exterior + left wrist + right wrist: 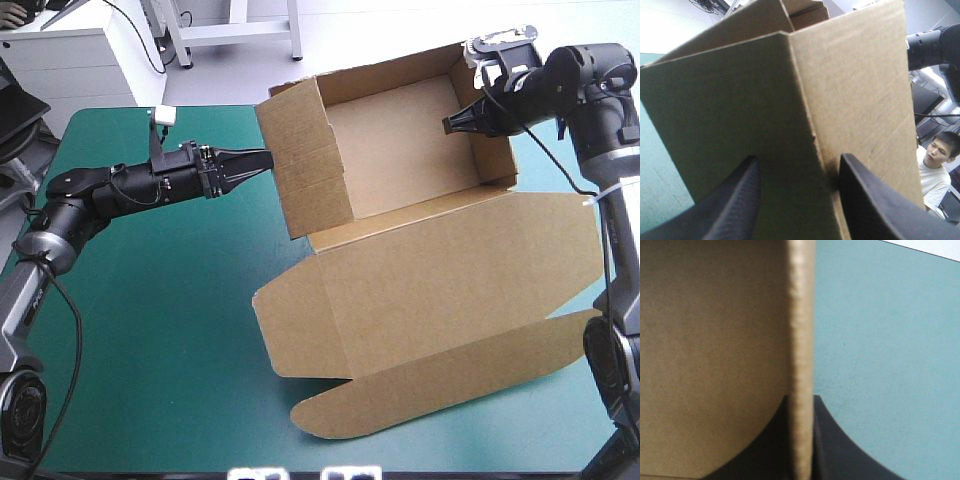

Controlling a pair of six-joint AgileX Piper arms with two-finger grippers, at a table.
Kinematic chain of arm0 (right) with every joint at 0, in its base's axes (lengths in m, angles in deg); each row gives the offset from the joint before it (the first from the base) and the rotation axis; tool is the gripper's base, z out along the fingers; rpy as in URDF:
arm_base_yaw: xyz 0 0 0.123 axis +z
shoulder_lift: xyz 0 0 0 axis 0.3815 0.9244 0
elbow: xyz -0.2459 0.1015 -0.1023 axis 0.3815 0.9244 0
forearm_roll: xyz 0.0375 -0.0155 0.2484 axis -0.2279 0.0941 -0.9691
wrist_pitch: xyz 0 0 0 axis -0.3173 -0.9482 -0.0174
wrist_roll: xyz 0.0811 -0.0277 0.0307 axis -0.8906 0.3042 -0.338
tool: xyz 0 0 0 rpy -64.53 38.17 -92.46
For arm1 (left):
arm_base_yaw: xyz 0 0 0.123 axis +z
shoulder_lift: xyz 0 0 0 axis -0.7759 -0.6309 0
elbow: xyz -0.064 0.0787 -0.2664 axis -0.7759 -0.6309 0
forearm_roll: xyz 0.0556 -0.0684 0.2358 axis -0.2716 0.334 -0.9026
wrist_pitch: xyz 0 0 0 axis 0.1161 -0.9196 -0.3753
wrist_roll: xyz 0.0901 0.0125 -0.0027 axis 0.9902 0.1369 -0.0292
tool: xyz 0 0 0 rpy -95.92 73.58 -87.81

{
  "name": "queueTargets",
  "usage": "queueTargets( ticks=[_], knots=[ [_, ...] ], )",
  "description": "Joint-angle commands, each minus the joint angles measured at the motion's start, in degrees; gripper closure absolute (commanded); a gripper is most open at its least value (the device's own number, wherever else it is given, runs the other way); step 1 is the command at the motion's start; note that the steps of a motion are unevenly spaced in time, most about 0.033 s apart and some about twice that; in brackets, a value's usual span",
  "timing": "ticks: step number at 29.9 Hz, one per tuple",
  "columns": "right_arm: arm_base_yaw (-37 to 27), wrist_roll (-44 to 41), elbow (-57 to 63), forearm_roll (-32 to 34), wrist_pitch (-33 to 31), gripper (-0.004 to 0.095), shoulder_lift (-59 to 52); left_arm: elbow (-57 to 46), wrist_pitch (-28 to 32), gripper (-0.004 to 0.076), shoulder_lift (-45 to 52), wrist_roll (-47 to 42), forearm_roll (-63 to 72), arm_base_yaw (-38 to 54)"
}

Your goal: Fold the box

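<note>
The brown box (pixel 400 150) stands as an open tray with its walls raised, at about 1 o'clock on the teal-green worktop (pixel 150 330). Its lid (pixel 450 290) lies flat, running from the tray's near wall toward 5 o'clock and ending in a long rounded flap (pixel 440 385) near the worktop's near edge. The left gripper (pixel 250 160) reaches in from 9 o'clock and meets the tray's left wall at its outer face. In the left wrist view its black jaws stand apart, with an upright corner of the tray just ahead of the gap between them and nothing clamped. The right gripper (pixel 455 122) comes in from 2 o'clock over the tray's right wall. In the right wrist view its jaws are all but together, pinching the edge of that wall, with one black finger (pixel 775 440) on the inner brown side and the other on the side toward the teal-green cover. The two grippers are well apart, on opposite sides of the tray.
</note>
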Motion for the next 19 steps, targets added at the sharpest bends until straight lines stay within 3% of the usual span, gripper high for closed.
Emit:
queueTargets(
  ticks=[1,4,7,10,15,19],
  knots=[
    [0.3,0.3,-1.8,-1.3,1.8,0.0925,-2.7,1.8,-6.0,0.0328,3.0,-1.3,8.3,-0.2],
    [0.3,-0.6,-1.8,-1.2,1.8,0.0924,-2.7,1.8,-5.2,0.0329,3.3,-3.6,7.7,-0.2],
    [0.7,-1.3,-1.8,-1.4,1.8,0.0923,-2.7,2.2,-0.1,0.0332,3.8,-5.9,4.4,-0.3],
    [2.7,-1.6,-1.8,1.4,1.9,0.0922,-2.7,3.6,4.6,0.0332,4.1,-11.0,-2.7,-0.8],
    [7.0,-5.5,-1.8,8.0,3.1,0.0922,-2.7,7.5,7.0,0.0332,4.1,-15.8,-9.4,-2.3],
    [10.0,-7.0,-1.8,10.2,3.8,0.0922,-2.7,10.4,13.1,0.0332,4.1,-24.9,-18.3,-4.2]
  ],
)
